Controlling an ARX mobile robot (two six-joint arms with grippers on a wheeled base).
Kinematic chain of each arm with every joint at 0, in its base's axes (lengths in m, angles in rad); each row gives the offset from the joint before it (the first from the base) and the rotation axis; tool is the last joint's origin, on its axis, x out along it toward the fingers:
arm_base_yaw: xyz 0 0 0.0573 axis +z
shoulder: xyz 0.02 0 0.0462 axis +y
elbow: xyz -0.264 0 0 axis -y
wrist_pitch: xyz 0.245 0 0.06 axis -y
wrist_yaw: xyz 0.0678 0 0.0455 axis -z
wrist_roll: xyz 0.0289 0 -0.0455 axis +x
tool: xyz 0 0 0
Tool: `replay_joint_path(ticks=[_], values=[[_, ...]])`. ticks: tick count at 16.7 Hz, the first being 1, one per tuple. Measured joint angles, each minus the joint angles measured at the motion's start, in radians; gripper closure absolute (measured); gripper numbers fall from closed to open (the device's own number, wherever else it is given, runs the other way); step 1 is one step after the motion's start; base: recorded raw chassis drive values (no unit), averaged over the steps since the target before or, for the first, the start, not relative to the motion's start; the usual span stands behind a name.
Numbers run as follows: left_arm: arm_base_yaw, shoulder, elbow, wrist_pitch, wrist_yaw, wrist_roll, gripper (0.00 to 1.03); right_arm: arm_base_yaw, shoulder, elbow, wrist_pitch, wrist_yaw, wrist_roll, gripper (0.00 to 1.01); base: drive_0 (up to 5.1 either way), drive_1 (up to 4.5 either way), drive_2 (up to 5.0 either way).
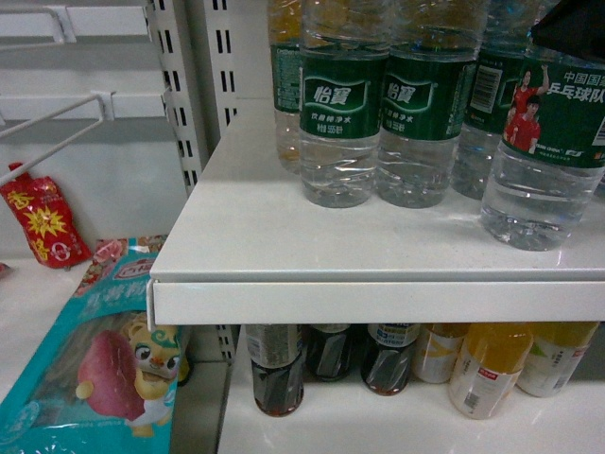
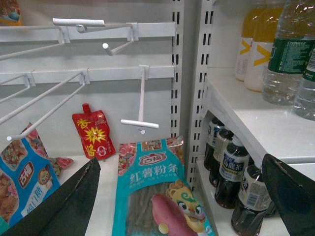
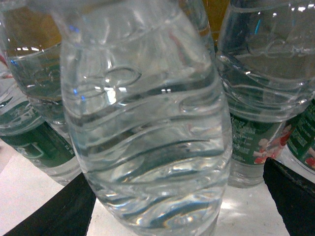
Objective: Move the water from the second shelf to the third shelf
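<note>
Right hand (image 3: 179, 196): fingers (image 3: 49, 209) spread wide on either side of the water (image 3: 147, 128), not touching it. In the head view this water (image 1: 544, 156) stands upright near the right front edge of the shelf (image 1: 284, 246). Behind it stand more green-label bottles (image 1: 342, 113). Left hand (image 2: 179, 196): open wide, empty, low beside the shelf above a teal packet (image 2: 157, 196). Dark bottles (image 1: 279, 369) stand below.
</note>
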Motion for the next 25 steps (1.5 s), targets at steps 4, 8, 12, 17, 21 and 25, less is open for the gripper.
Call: replay_joint_path(ticks=[4, 8, 12, 17, 21, 25], values=[[0.0, 0.0, 0.0, 0.0, 0.0, 0.0, 0.05, 0.0, -0.087, -0.057, -0.038, -0.001, 0.0, 0.03, 0.0, 0.0, 0.0], [0.0, 0.0, 0.0, 0.0, 0.0, 0.0, 0.05, 0.008, -0.219, -0.116, -0.108, -0.01, 0.0, 0.03, 0.0, 0.0, 0.0], [0.0, 0.0, 0.0, 0.0, 0.0, 0.0, 0.05, 0.026, -0.436, -0.181, -0.22, -0.024, 0.018, 0.03, 0.0, 0.0, 0.0], [0.0, 0.0, 0.0, 0.0, 0.0, 0.0, 0.05, 0.016, -0.694, -0.361, -0.078, 0.136, -0.037, 0.16, 0.0, 0.0, 0.0], [0.0, 0.0, 0.0, 0.0, 0.0, 0.0, 0.05, -0.134, -0.908, -0.551, -0.073, 0.059, -0.173, 0.64, 0.0, 0.0, 0.0], [0.0, 0.0, 0.0, 0.0, 0.0, 0.0, 0.05, -0.229, -1.043, -0.632, -0.101, -0.027, -0.191, 0.99, 0.0, 0.0, 0.0]])
